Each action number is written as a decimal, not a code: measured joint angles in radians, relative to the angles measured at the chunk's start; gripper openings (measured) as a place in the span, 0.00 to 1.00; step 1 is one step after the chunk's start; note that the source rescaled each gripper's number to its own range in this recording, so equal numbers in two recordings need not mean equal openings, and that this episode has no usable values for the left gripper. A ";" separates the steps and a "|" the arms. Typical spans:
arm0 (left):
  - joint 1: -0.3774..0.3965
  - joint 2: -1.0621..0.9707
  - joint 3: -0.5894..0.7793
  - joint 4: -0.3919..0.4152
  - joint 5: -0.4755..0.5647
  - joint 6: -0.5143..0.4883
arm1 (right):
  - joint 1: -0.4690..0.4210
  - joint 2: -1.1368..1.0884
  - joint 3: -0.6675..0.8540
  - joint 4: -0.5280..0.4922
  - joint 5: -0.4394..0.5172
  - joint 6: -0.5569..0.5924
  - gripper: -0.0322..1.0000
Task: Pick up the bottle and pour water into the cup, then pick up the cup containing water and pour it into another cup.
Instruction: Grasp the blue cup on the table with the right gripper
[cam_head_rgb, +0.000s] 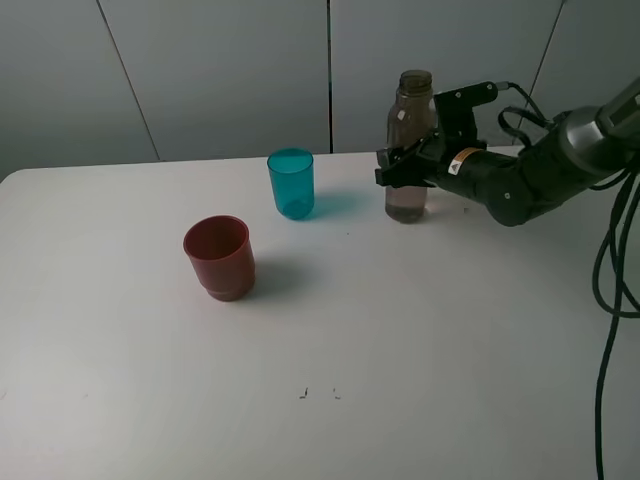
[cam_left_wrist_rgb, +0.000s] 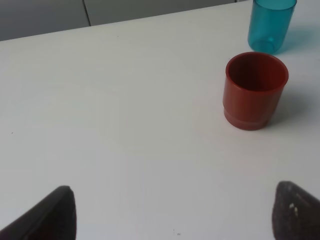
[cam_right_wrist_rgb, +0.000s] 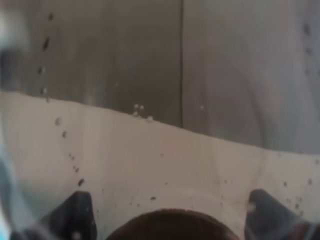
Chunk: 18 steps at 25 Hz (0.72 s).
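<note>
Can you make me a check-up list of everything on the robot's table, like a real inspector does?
Surface: white table, smooth and flat.
Job's things: bottle upright at the back right; teal cup upright to its left; red cup upright, nearer the front, looks empty inside.
Clutter: nothing seen, only two tiny dark marks near the front.
Claws: right claw around the bottle, cannot tell if it squeezes; left claw open, holding nothing, above the table.
Cables: black cables hang down at the right of the high view.
Surroundings: grey wall panels behind the table.
</note>
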 joint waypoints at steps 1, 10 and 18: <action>0.000 0.000 0.000 0.000 0.000 0.000 | 0.002 0.000 -0.021 -0.008 0.016 0.000 0.05; 0.000 0.000 0.000 0.000 0.000 0.002 | 0.017 0.000 -0.182 -0.080 0.092 -0.080 0.04; 0.000 0.000 0.000 0.000 0.000 0.002 | 0.046 0.036 -0.292 -0.103 0.124 -0.165 0.04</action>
